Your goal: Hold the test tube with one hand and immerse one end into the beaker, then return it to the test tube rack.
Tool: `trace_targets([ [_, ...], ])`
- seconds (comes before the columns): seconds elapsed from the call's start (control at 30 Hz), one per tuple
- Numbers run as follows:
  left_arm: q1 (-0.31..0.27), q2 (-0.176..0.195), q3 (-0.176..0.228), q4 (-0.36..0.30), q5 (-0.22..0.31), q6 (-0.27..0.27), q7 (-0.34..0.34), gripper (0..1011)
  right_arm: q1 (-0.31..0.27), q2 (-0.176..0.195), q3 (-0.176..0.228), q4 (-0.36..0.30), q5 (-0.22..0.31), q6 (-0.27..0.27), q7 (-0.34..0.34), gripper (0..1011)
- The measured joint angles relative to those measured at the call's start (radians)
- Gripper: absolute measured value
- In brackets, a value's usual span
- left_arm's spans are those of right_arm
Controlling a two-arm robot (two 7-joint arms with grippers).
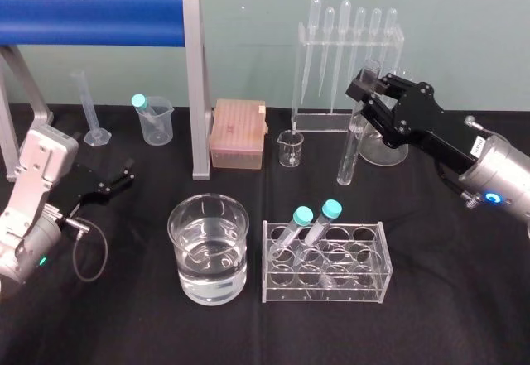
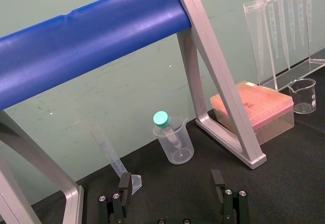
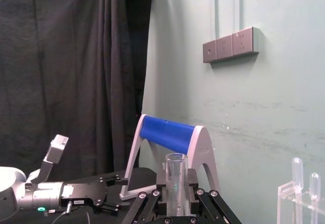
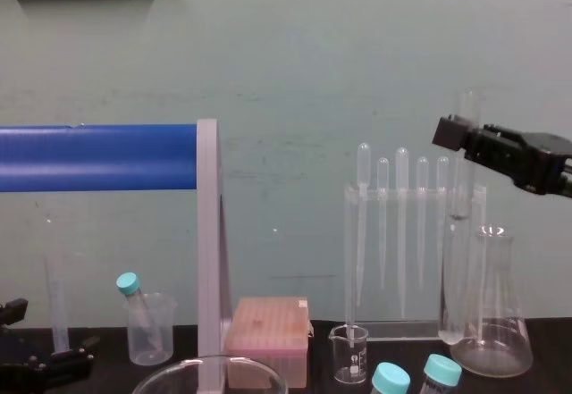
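Currently: right gripper (image 1: pixel 370 88) is clamped on the test tube (image 1: pixel 351 146) just below its rim, tube upright.
Tube hangs in front of the pipette stand (image 1: pixel 319 120), just beside the conical flask (image 1: pixel 386 146), well apart from the water-filled beaker (image 1: pixel 185 259) and the test tube rack (image 1: pixel 365 286) with its two teal-capped tubes (image 1: pixel 308 225). Cannot tell if its lower end touches the table. Left gripper (image 1: pixel 112 184) sits low at the left, fingers wide apart, empty.

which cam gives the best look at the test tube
Head view: the test tube shows full length, near upright in the right claw. Chest view overlaps it with the flask; right wrist view shows its rim end. The left claw sits parked, open.
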Motion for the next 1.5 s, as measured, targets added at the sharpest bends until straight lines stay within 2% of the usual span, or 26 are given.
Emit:
trace_targets([
  [0.17, 0.000, 0.000, 0.000, 0.000, 0.000, 0.000, 0.000, 1000, 0.023, -0.019, -0.011, 0.050, 0.010, 0.010, 0.014, 227],
  [0.33, 0.000, 0.000, 0.000, 0.000, 0.000, 0.000, 0.000, 1000, 0.033, -0.024, -0.016, 0.070, 0.005, 0.010, 0.013, 227],
  [1.5, 0.000, 0.000, 0.000, 0.000, 0.000, 0.000, 0.000, 1000, 0.033, -0.024, -0.016, 0.069, 0.007, 0.013, 0.012, 227],
])
